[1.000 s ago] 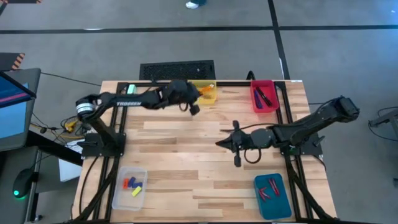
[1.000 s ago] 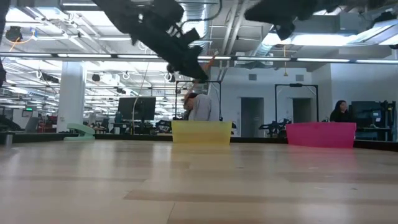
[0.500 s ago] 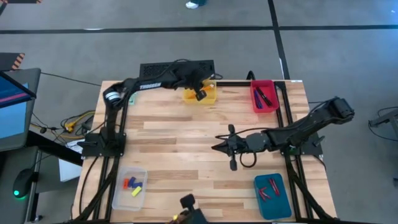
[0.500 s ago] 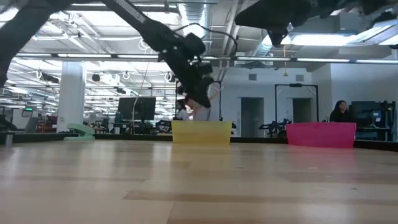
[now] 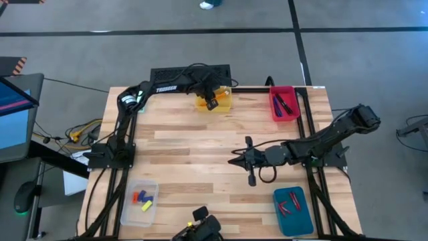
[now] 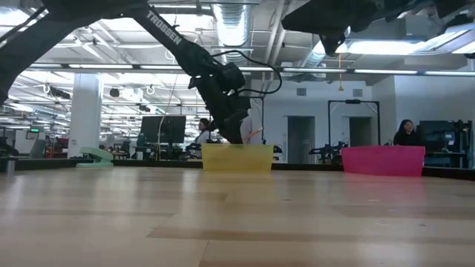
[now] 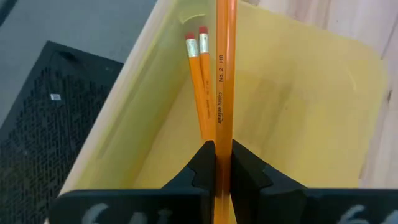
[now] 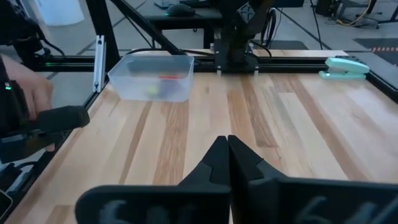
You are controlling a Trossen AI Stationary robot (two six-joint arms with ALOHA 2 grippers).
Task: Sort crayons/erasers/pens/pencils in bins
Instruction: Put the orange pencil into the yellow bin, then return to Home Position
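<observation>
Nearest, the clear bin (image 5: pixel 139 201) keeps blue, red and yellow erasers (image 5: pixel 142 199), and the teal bin (image 5: pixel 292 211) red crayons (image 5: pixel 289 203). Mid-surface, the right hand (image 5: pixel 235 159) hangs closed and empty. At the far edge, the left hand (image 5: pixel 212 102), which a second ago was short of it, has swung over the yellow bin (image 5: pixel 222 105), still clamped on a pencil (image 7: pixel 223 74) above two others (image 7: pixel 198 81); release looks next. The red bin (image 5: pixel 283 104) holds pens (image 5: pixel 282 104).
</observation>
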